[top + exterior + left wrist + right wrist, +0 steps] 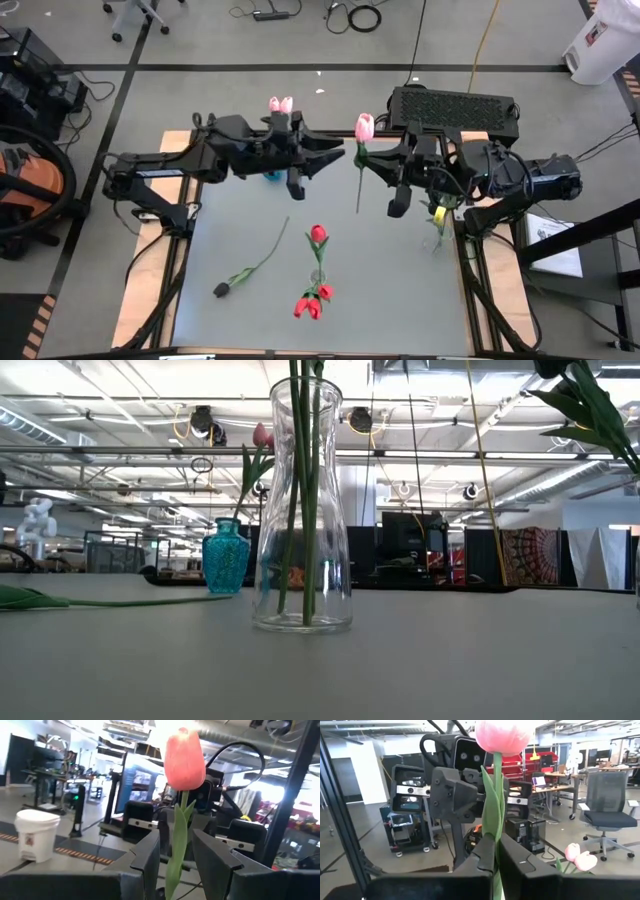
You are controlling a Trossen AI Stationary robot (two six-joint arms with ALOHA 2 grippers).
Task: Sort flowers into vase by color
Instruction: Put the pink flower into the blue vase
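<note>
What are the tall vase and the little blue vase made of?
The tall vase looks like clear smooth glass: the stems inside show right through it. The blue vase seems to be tinted glass with a bumpy, sparkly surface, though plastic is possible.

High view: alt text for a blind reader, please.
Both grippers meet above the grey table; the right gripper holds a pink tulip upright by its stem, the left gripper open beside it. Red tulips stand in a clear vase.

Clear vase [303, 510] stems' blooms are cut off above in the low view.
</note>
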